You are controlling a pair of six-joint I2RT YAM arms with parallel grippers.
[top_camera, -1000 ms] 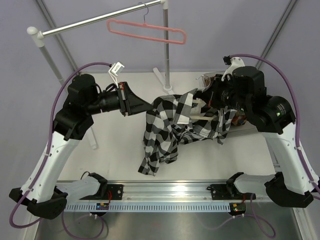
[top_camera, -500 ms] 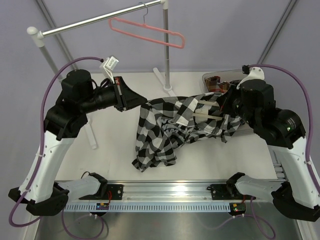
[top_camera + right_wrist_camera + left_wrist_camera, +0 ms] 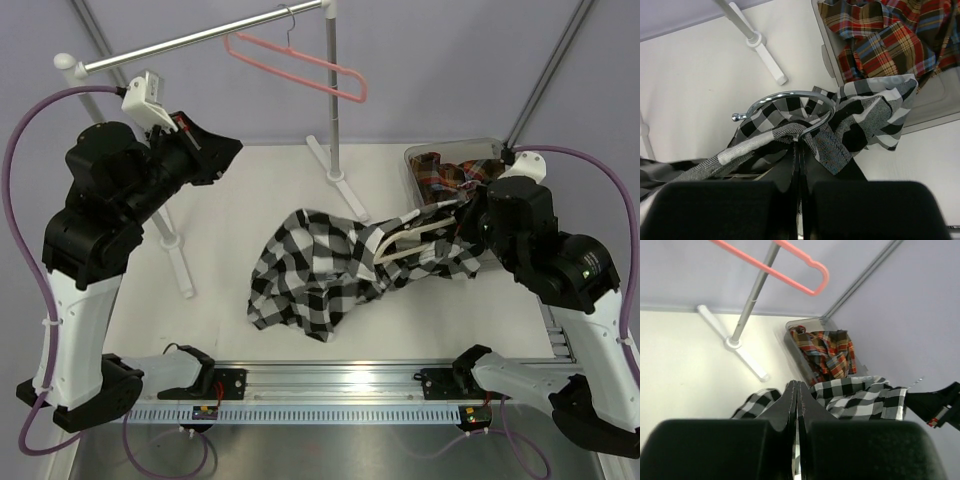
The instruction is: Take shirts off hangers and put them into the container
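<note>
Spreading over the middle of the table (image 3: 230, 200), the check shirt (image 3: 310, 280) lies crumpled (its bulk toward 7 o'clock), just short of the container (image 3: 826, 55) at 2 o'clock. That bin already holds the plaid shirt (image 3: 450, 170), and the bare pink hanger (image 3: 790, 281) hangs on the rail (image 3: 200, 36) at 12 o'clock, so half the job looks done. The cream hanger (image 3: 400, 232) is not yet out of the check shirt; its arms poke from the cloth toward 3 o'clock. The right gripper (image 3: 799, 142) is clenched where the hook (image 3: 790, 93) meets the bunched collar. The left gripper (image 3: 796, 385), raised at 10 o'clock, is pinched together on nothing. Left to do: free that hanger and bin the shirt.
</note>
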